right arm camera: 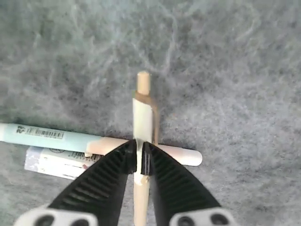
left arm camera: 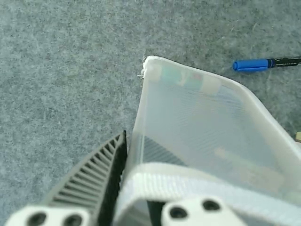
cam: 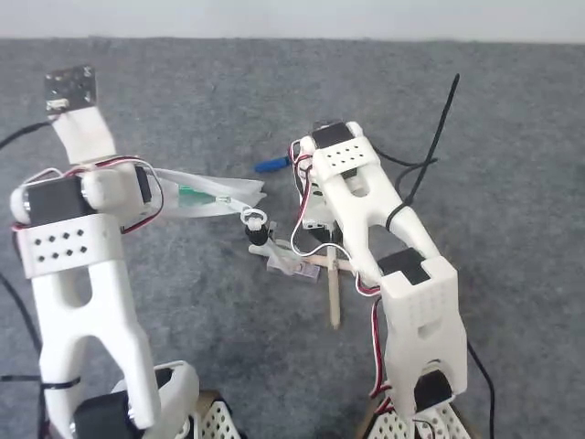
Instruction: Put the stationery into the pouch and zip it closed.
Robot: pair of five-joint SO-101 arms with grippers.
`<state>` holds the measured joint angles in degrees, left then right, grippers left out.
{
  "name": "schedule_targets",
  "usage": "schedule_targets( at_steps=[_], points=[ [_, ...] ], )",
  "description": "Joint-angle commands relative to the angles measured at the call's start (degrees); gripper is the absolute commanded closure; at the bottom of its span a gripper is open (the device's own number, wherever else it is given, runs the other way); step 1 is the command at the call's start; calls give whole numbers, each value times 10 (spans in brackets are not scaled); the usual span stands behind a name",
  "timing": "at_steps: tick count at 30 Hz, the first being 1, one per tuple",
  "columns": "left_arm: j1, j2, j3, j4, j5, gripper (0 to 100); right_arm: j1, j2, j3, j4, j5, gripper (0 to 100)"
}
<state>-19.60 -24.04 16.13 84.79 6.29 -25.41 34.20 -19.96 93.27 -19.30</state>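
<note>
Beige pen point(right arm camera: 143, 113): on the mat point(right arm camera: 235, 70), crossing a pale-blue pen point(right arm camera: 47, 135); my right gripper point(right arm camera: 140, 151) pinched tight on it. Pouch point(left arm camera: 202, 122): edge clamped in my left gripper point(cam: 155, 197) (mouth unseen). Step: pickup. Next, I judge: release, regrasp the pen.

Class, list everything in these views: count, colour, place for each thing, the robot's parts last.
pouch: one, translucent white, in the left gripper.
blue pen: one, blue cap, on the mat beyond the pouch.
beige pen: one, beige, across the pale pen, in the right gripper.
pale pen: one, light blue, on the mat.
block: one, white, beside the pale pen.
small item: one, black and white, near the pouch.
mat: one, grey.
left gripper: one, black-fingered, shut on pouch.
right gripper: one, black-fingered, shut on beige pen.
</note>
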Motion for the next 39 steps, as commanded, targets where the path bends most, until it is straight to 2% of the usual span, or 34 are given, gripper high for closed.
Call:
schedule_targets(
  at_steps=[1, 8, 15, 22, 26, 31, 39],
  points=[
    [-13, 1, 7, -15, 5, 990, 11, -43, -3, 0, -3, 992],
    [-13, 1, 7, -15, 5, 990, 11, -41, -2, 0, 16, 987],
    [-13, 1, 7, -15, 5, 990, 7, -39, -2, -15, 14, 874],
    [-14, 1, 7, -15, 5, 990, 6, 3, -6, -36, 17, 924],
    [-14, 1, 7, -14, 5, 990, 10, 6, -23, -29, 18, 992],
    [-14, 1, 7, -14, 5, 990, 11, 7, -23, -28, 27, 993],
    [-14, 1, 7, -13, 5, 990, 10, -44, -49, 39, 48, 993]
  ],
)
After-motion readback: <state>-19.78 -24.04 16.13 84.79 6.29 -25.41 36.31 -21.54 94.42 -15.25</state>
